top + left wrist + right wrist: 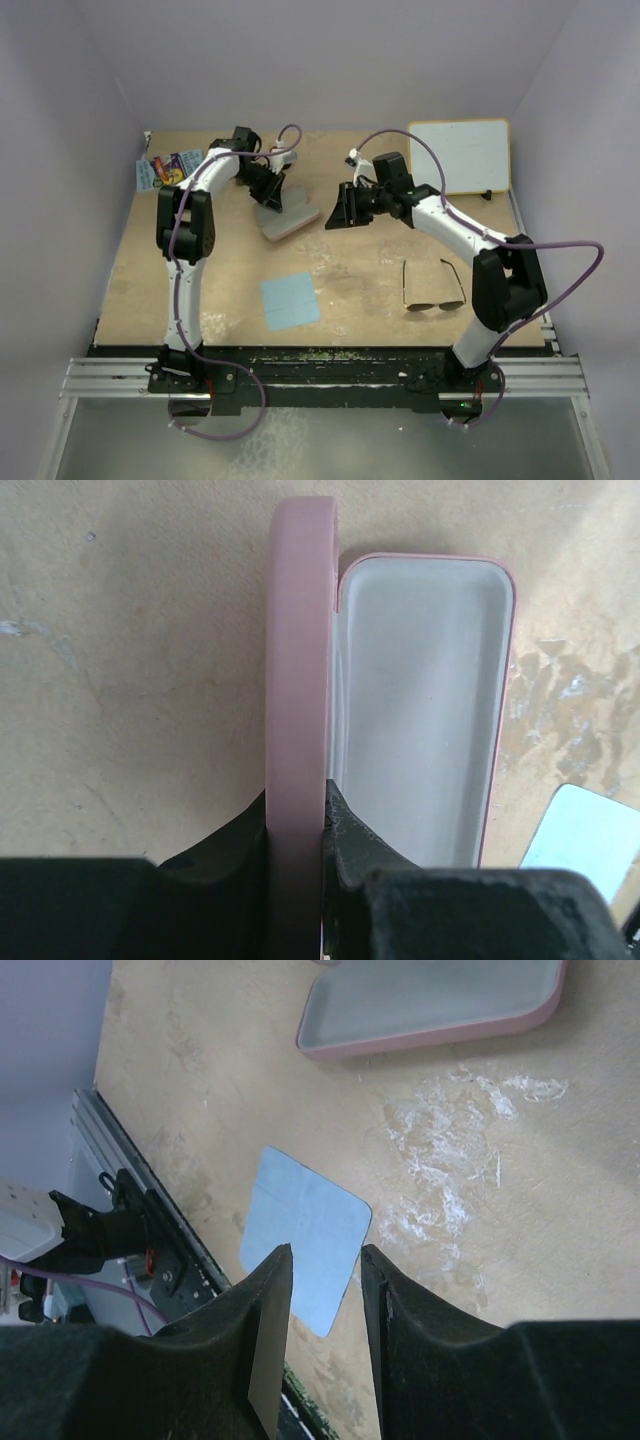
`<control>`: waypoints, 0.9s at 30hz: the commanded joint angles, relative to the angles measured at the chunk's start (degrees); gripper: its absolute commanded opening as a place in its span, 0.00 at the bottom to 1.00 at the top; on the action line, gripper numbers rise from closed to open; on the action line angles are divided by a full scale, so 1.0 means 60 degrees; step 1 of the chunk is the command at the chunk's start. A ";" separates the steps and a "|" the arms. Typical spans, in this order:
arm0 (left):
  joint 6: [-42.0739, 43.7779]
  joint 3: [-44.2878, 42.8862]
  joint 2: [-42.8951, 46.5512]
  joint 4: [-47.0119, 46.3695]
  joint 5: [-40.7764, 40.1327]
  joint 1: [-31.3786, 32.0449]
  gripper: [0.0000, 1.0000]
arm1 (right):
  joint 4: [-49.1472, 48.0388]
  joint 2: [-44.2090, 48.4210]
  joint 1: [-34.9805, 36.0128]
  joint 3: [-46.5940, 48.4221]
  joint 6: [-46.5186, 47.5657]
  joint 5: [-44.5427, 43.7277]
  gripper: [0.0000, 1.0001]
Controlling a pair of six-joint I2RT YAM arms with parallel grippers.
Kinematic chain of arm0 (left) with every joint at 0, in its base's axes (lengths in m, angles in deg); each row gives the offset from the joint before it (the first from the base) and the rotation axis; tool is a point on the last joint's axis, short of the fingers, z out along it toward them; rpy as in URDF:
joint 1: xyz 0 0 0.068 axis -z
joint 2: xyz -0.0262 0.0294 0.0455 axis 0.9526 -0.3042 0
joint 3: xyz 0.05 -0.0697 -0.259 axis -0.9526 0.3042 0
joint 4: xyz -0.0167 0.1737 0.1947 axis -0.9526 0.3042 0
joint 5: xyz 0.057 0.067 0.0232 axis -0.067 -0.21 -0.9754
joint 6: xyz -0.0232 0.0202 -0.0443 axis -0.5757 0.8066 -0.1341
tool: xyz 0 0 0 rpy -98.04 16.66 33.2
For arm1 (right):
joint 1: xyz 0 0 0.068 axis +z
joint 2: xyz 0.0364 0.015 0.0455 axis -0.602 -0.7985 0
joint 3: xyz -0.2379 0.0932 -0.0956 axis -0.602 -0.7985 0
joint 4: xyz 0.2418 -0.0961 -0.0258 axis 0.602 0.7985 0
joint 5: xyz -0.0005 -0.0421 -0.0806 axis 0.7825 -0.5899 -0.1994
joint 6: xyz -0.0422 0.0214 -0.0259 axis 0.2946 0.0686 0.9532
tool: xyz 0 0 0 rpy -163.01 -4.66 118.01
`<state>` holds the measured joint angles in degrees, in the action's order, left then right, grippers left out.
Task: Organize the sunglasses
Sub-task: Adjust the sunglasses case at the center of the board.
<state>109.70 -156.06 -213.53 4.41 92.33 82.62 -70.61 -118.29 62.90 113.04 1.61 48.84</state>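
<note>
The sunglasses (433, 285) lie open on the table at the right, lenses toward the front edge, touched by neither gripper. The pink case (287, 220) stands open at the middle back, and its pale inside (420, 700) is empty. My left gripper (270, 195) is shut on the upright pink lid (298, 680), with one finger on each side (297, 820). My right gripper (335, 210) hovers open and empty just right of the case. In the right wrist view, the right gripper (325, 1260) has the case (430, 1005) at the top.
A light-blue square cloth (290, 300) lies flat near the front middle; it also shows in the right wrist view (300, 1225) and the left wrist view (585, 840). A white board (460, 155) sits at the back right. Small colourful packets (165, 170) lie at the back left.
</note>
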 commanded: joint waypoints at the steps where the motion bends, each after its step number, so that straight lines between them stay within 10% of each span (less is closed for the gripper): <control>1: 0.0271 -0.0110 0.1103 -0.0301 -0.1418 0.0674 0.19 | -0.0120 0.0717 0.0050 -0.0122 -0.0017 -0.0120 0.38; 27: 0.2988 0.1382 0.1809 -0.3083 -0.5394 0.2777 0.26 | 0.1603 0.2564 0.0036 -0.1657 0.0616 -0.1147 0.41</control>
<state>125.31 -146.31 -204.55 -8.86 62.54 98.05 -63.41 -106.24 62.90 104.21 3.49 43.94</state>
